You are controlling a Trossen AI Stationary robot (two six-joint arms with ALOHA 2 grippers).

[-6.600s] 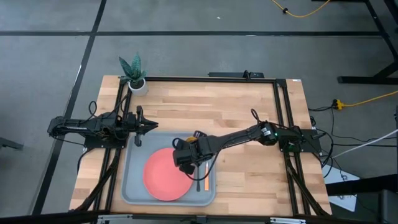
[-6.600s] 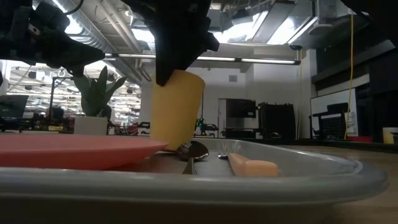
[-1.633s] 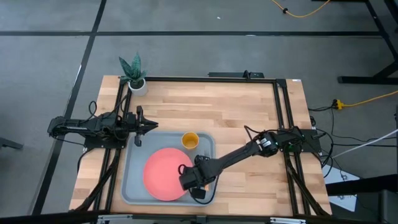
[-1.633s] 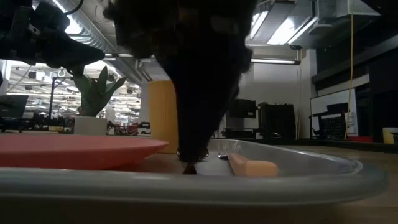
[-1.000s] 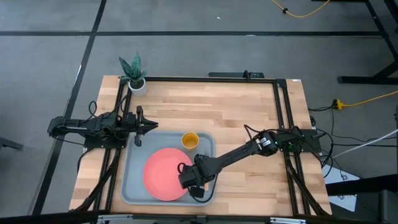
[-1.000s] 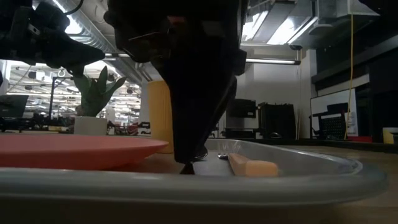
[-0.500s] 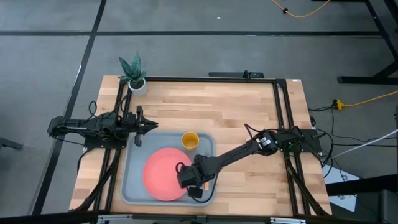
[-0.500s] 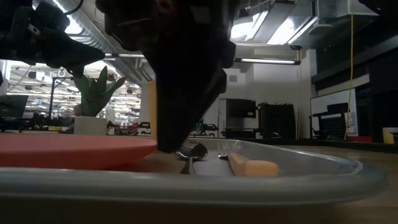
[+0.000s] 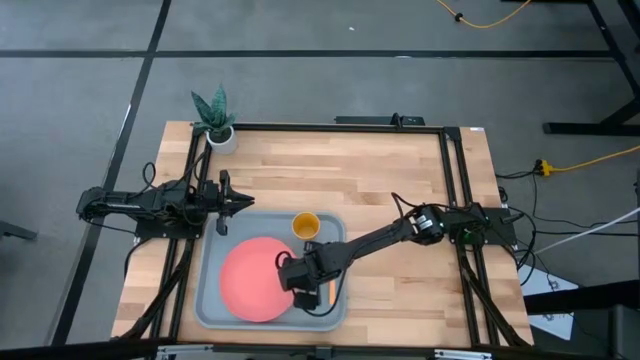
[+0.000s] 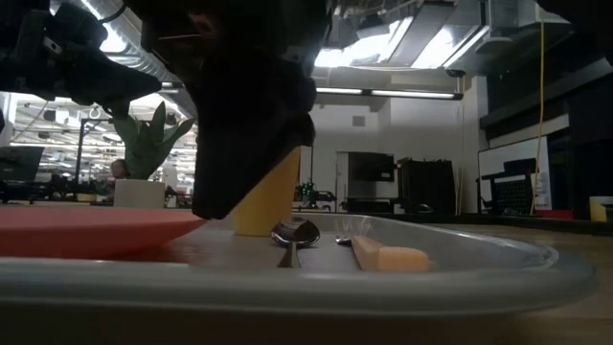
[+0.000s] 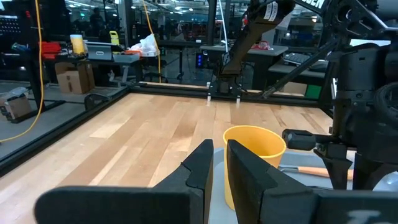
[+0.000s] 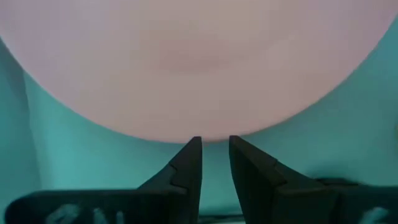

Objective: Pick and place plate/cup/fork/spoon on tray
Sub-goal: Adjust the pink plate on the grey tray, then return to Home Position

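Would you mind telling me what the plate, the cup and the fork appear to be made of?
The plate looks like matte coral plastic, evenly coloured with no glaze shine. The cup seems to be opaque yellow plastic with a thin rim. The fork has a glinting metal head and a dull tan handle, perhaps plastic or wood.

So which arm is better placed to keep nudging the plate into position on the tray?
The right. Its gripper is down in the tray, fingertips at the plate rim, while the left gripper waits beyond the tray's far edge.
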